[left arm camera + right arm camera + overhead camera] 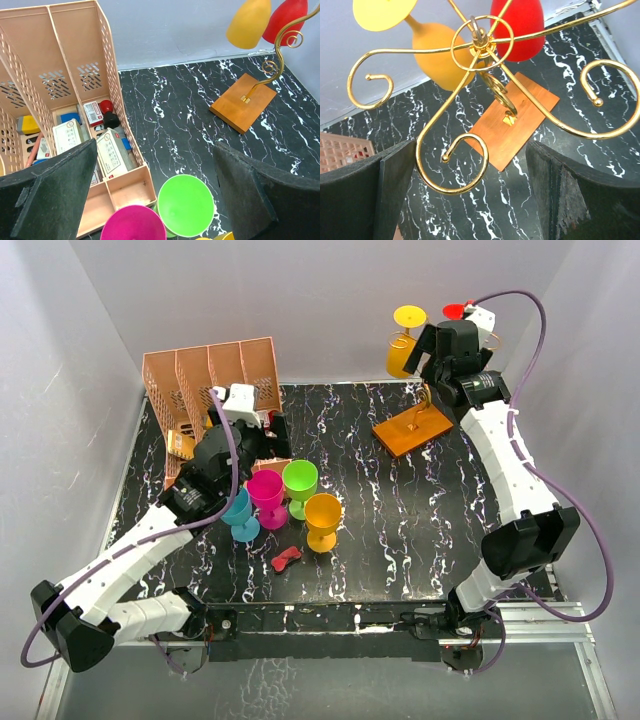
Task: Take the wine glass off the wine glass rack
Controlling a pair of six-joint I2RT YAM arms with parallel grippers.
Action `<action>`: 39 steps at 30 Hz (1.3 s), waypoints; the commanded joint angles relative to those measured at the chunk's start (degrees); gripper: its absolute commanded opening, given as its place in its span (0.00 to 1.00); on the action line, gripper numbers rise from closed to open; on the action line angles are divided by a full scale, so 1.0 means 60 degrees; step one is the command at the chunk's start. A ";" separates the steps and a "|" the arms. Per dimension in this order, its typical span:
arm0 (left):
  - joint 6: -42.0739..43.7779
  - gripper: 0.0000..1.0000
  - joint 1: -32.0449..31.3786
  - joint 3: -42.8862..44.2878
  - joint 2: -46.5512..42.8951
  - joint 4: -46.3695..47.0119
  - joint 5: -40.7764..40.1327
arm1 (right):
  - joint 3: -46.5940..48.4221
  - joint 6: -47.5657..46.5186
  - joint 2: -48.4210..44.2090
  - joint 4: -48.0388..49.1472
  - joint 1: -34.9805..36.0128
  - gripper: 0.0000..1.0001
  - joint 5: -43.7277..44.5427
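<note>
Approach: the right arm (pixel 500 445) hovers above the wine glass rack (pixel 480 42), jaws released and empty. The left arm (pixel 150 530) is well apart from the rack, its jaws released too. A yellow wine glass (pixel 440 60) and a red wine glass (pixel 517 25) hang from the rack. Next, probably: descend around one bowl and clench.

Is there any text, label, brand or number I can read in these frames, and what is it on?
Nothing can be read.
White boxes in the organiser: printed labels, too blurred to read.
Red-and-white box behind them: print too small to read.
Rack: no markings visible.
</note>
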 commanded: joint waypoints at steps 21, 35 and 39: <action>-0.0745 0.97 0.0722 0.0106 0.0156 -0.0056 0.1191 | -0.1118 -0.1016 -0.1778 -0.0209 -0.0769 1.00 0.1425; -0.0789 0.97 0.0716 0.0148 0.0244 -0.0124 0.1231 | -0.1993 -0.1464 -0.2934 -0.0216 -0.1699 1.00 0.1200; -0.0811 0.97 0.0718 0.0159 0.0265 -0.0129 0.1243 | -0.1956 -0.1503 -0.3207 -0.0391 -0.1700 1.00 0.0602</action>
